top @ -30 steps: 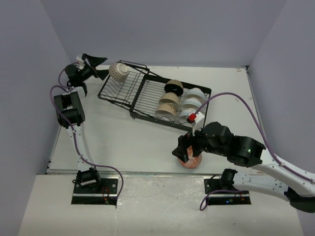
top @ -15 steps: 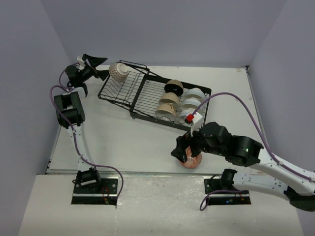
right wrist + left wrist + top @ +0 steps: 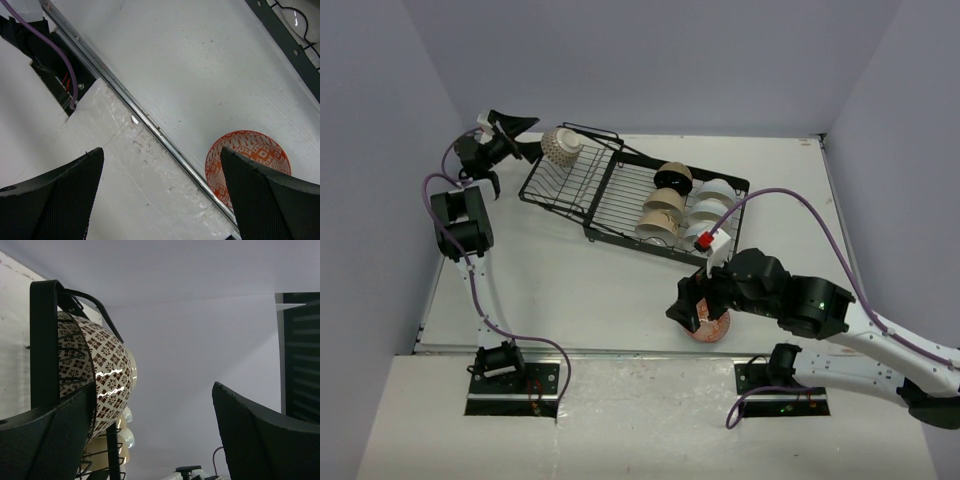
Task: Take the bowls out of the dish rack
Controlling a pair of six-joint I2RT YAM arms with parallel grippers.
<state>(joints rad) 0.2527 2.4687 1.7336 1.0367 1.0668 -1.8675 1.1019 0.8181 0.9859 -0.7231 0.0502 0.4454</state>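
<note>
**A:** What are your left fingers (image 3: 260,440) doing?

**B:** They are spread wide with nothing in them, lined up on the brown-patterned bowl (image 3: 102,375). It stands on edge in the tilted basket end of the dish rack (image 3: 575,185), at about eleven o'clock on the table (image 3: 570,280) seen from above. One finger lies at the bowl's open side, by its rim, but I can't tell if it touches. I judge the wide spread is there to straddle the rim.

**A:** And the right?

**B:** My right fingers (image 3: 270,200) are also apart and empty. They hang over the orange-patterned bowl (image 3: 247,162), which sits upright on the table at five o'clock, just inside the near edge. That spot is well apart from the rack, so the bowl counts as unloaded.

**A:** What remains?

**B:** There is a cluster on edge at one o'clock in the flat section: two beige bowls (image 3: 663,208), a black-inside bowl (image 3: 672,178) and white bowls (image 3: 715,195). The wires prop them up, so each probably needs lifting out rather than sliding.
</note>
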